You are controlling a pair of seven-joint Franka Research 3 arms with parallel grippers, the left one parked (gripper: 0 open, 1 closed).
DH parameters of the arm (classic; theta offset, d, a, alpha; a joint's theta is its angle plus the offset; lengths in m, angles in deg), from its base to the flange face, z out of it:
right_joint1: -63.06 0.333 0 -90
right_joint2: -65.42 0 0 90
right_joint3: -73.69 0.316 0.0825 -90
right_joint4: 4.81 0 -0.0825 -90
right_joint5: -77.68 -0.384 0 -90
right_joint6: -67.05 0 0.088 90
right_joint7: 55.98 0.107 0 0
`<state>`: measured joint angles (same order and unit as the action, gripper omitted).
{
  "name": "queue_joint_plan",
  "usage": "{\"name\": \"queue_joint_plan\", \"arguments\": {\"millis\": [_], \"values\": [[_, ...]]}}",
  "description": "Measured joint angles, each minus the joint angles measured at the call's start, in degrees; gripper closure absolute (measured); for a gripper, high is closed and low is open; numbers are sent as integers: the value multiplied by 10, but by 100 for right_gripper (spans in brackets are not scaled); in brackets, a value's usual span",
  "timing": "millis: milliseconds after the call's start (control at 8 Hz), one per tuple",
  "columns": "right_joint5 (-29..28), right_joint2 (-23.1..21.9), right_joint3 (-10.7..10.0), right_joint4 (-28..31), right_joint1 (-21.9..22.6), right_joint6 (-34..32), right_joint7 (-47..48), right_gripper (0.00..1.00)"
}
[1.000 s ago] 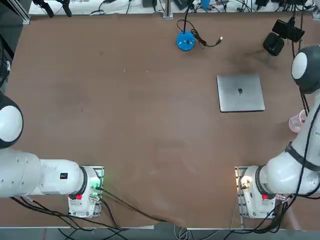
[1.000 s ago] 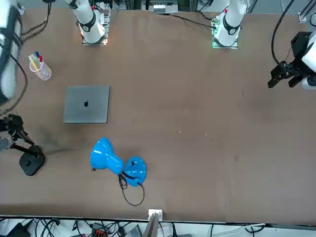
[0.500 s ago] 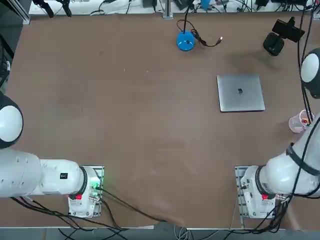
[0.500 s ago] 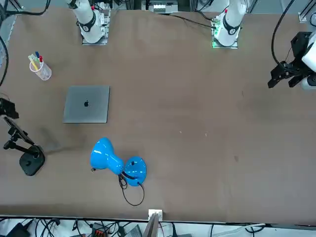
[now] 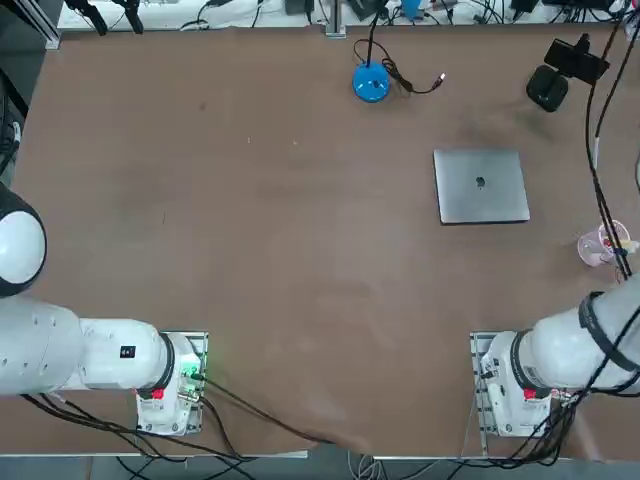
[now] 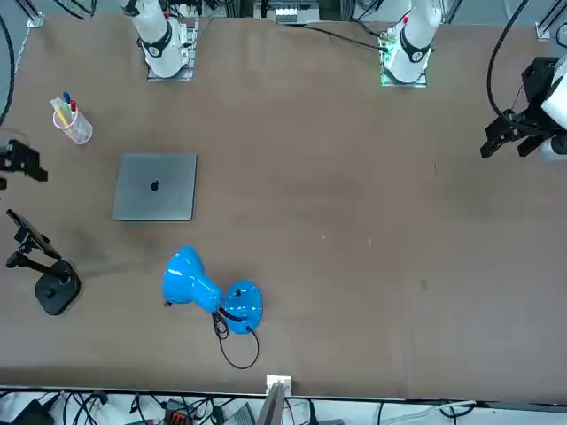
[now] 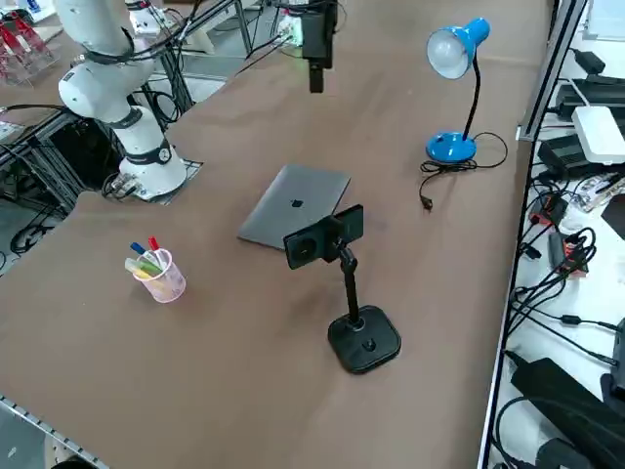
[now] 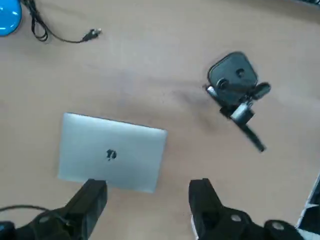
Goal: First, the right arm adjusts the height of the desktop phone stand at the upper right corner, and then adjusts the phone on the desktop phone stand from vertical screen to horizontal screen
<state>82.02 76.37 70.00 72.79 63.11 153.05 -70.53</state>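
Observation:
The desktop phone stand (image 7: 364, 340) stands at the far right corner of the table, on a rounded black base with a thin post. Its clamp holds the phone (image 7: 324, 235), a black slab seen from behind, long side across and slightly tilted. The overhead view shows the stand (image 5: 547, 90) and phone (image 5: 577, 60) in the upper right corner. My right gripper (image 8: 147, 197) hangs open high above the table with nothing between its fingers, over the edge of a silver laptop (image 8: 112, 152). The stand (image 8: 233, 75) lies off to one side of it, well apart. The gripper's black body (image 6: 19, 159) shows at the front view's left edge.
The closed silver laptop (image 5: 481, 185) lies nearer the robot than the stand. A blue desk lamp (image 6: 190, 279) with a loose cable stands at the far edge. A clear cup of pens (image 5: 598, 245) sits near the right edge. Cables hang from the right arm (image 5: 565, 350).
The right arm has drawn back from beside the stand toward the pen cup and the table's right edge; its white joint has left the overhead view. The gripper stayed open.

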Motion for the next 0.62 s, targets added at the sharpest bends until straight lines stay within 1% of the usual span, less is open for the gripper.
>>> {"name": "queue_joint_plan", "arguments": {"millis": [125, 375, 625], "values": [[0, -33, 0, 41, 11, 4, 23, 0], [0, -83, 1, 103, 28, 10, 70, 0], [0, -124, 1, 151, 31, 18, 79, 0]]}}
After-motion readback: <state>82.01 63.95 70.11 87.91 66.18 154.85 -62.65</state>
